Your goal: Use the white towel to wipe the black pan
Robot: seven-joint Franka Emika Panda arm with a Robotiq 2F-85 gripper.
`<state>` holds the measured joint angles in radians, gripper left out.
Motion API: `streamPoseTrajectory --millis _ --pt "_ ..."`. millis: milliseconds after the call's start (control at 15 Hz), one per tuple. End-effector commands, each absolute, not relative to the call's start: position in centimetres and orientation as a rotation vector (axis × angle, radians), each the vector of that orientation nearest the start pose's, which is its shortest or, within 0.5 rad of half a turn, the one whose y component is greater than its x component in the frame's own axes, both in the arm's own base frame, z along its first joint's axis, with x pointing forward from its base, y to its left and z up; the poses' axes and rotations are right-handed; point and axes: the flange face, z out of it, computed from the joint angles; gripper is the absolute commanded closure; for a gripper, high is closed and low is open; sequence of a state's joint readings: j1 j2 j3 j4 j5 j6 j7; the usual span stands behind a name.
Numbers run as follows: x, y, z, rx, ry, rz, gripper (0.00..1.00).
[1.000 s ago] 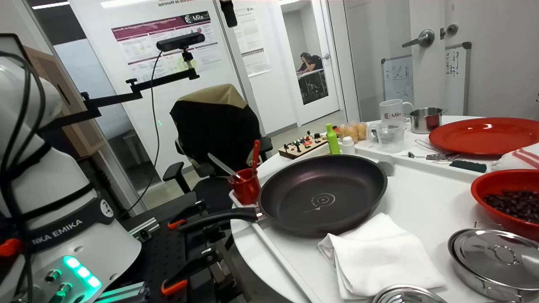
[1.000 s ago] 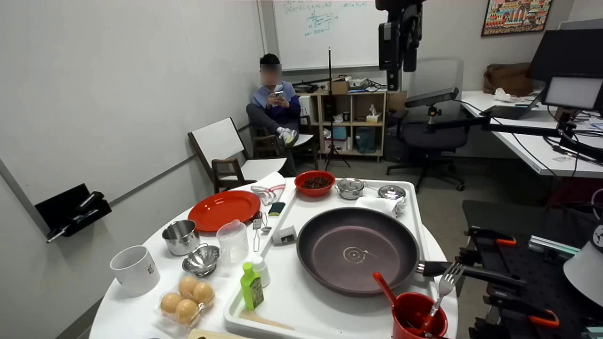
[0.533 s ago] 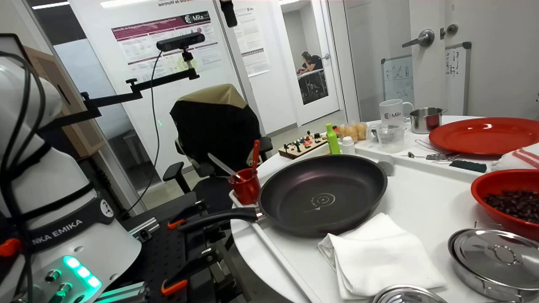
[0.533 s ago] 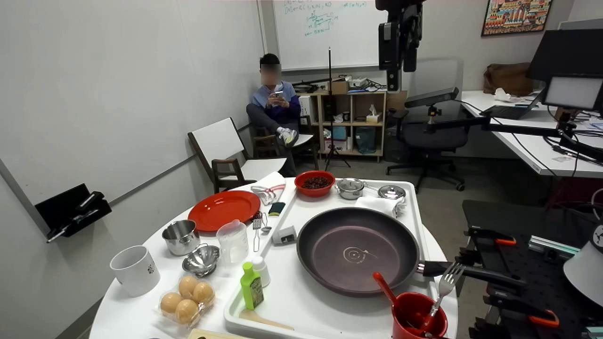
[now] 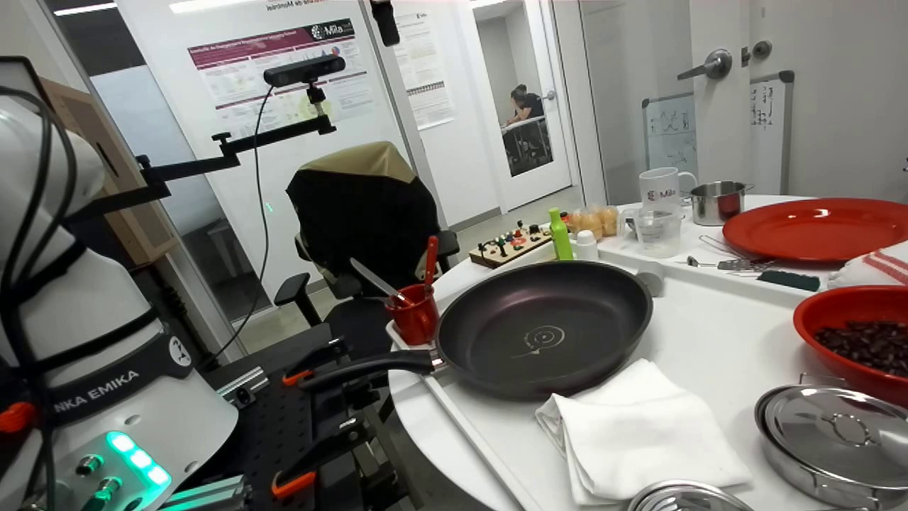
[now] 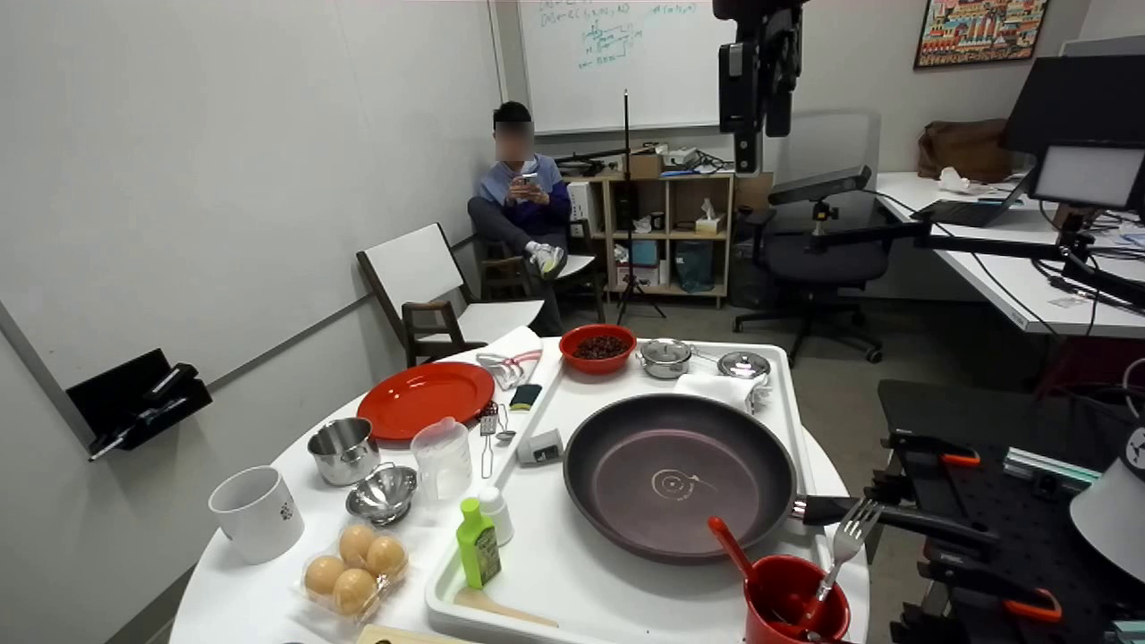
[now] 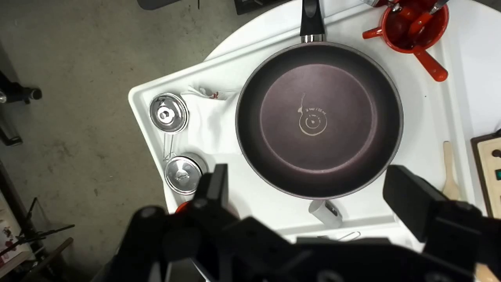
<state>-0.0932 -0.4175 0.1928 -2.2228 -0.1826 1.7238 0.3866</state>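
Observation:
The black pan lies on the white tray with its handle over the edge; it also shows in an exterior view and in the wrist view. The pan holds nothing. The white towel lies folded on the tray beside the pan; it also shows in an exterior view and in the wrist view, against the pan's rim. My gripper is open and empty in the wrist view, high above the tray. In an exterior view the gripper hangs well above the table, fingers down.
A red mug with cutlery stands by the pan handle. Lidded steel pots and a red bowl of beans stand near the towel. A grey cup lies against the pan. A green bottle stands at the tray's corner.

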Motion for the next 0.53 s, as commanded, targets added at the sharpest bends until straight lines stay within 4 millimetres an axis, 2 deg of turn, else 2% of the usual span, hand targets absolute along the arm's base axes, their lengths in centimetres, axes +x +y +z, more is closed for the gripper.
streamPoseTrajectory --millis 0,200,467 --pt "42.0 3.3 53.3 -3.375 0.466 0.036 0.00" --pt "43.2 1.9 54.2 -3.334 0.544 -0.004 0.00" --pt "45.4 -2.9 54.4 -3.282 0.710 0.030 0.00"
